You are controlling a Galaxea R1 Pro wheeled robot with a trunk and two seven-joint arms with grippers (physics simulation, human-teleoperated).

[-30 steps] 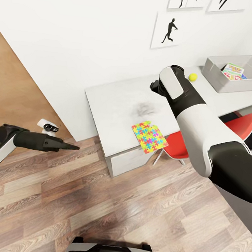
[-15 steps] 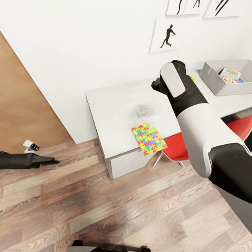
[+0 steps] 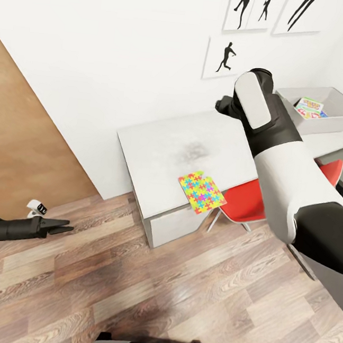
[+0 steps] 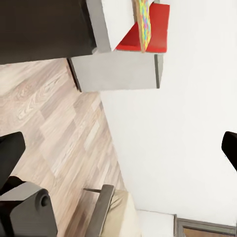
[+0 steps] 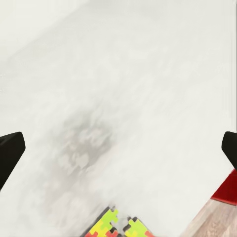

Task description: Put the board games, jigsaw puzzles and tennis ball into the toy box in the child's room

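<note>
Grey table [image 3: 158, 148], jigsaw puzzle [image 3: 201, 191] (overhanging front edge), toy box [image 3: 341, 120]

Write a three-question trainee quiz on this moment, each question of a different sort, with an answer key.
1. True or false: the jigsaw puzzle lies at the table's front edge, partly overhanging it.
2. Multiple choice: what sits in the toy box? A) a tennis ball B) a colourful board game C) nothing
3. Fill in: the left pincer hangs low over the ____ floor.

Key
1. True: one corner of the mat pokes past the edge, above the red chair.
2. B.
3. Wood-plank. The right pincer, seen in its wrist view, is spread wide over bare tabletop.
</note>
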